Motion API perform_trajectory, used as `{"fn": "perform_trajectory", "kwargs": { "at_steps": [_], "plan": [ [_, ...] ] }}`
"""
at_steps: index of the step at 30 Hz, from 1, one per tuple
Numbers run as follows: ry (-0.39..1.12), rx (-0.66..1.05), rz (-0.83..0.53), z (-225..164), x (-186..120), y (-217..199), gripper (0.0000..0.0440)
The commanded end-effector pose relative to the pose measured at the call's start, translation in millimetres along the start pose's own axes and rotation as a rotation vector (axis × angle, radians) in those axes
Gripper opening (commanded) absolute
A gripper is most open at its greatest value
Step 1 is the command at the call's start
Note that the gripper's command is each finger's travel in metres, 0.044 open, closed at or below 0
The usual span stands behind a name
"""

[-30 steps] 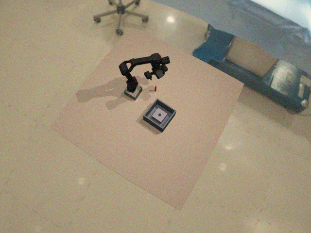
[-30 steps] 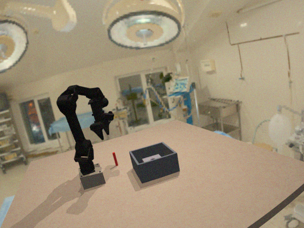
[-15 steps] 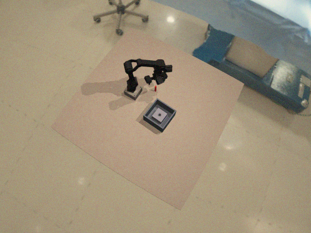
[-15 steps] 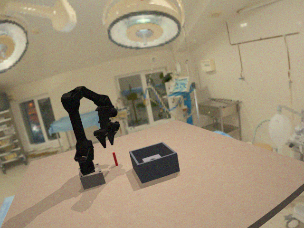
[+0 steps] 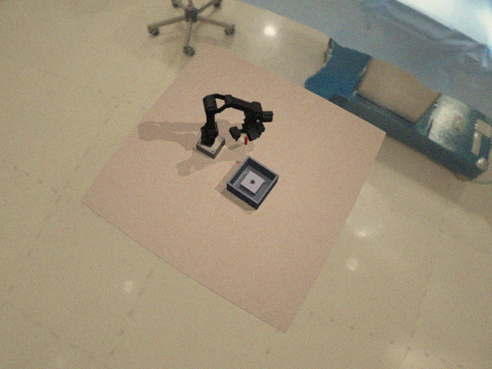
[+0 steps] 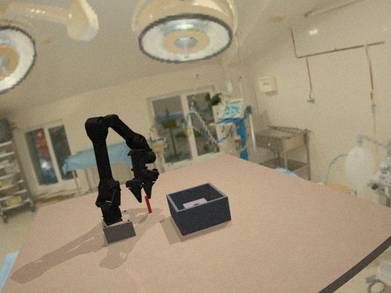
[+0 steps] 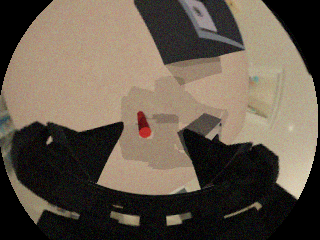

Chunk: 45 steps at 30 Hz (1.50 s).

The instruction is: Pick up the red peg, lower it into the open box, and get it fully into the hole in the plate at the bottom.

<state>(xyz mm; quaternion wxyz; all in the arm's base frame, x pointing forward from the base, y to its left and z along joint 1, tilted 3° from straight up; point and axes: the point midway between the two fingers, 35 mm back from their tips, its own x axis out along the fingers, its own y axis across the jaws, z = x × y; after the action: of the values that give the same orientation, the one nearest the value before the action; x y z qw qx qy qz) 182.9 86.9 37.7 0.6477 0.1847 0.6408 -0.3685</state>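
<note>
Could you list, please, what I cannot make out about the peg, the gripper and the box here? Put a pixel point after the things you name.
- Peg's [image 5: 246, 140] [image 6: 148, 204] [image 7: 143, 125] top end, exterior view: a fingertip may cover it.
- Hole's depth, top view: the hole [image 5: 252, 181] is too small and dark.
- Box's [image 5: 241, 196] [image 6: 206, 217] [image 7: 172, 42] far part, wrist view: cut off by the upper edge.
- Gripper's [image 5: 241, 137] [image 6: 143, 199] [image 7: 153, 127] height above the table, top view: seen from overhead.
</note>
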Motion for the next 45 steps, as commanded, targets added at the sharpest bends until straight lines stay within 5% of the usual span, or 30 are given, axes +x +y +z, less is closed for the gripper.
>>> {"fn": "perform_trajectory", "kwargs": {
  "at_steps": [1,7,24,45],
  "plan": [
    [-0.015,-0.008,-0.006,0.9,15.5,1.0,0.0435],
    [-0.034,-0.020,-0.013,2.2,37.1,1.9,0.0408],
    [-0.019,-0.048,-0.107,-2.0,64.5,-10.6,0.0000],
    [-0.191,-0.028,-0.084,58.5,-18.1,-24.3,0.0000]
  ]
}}
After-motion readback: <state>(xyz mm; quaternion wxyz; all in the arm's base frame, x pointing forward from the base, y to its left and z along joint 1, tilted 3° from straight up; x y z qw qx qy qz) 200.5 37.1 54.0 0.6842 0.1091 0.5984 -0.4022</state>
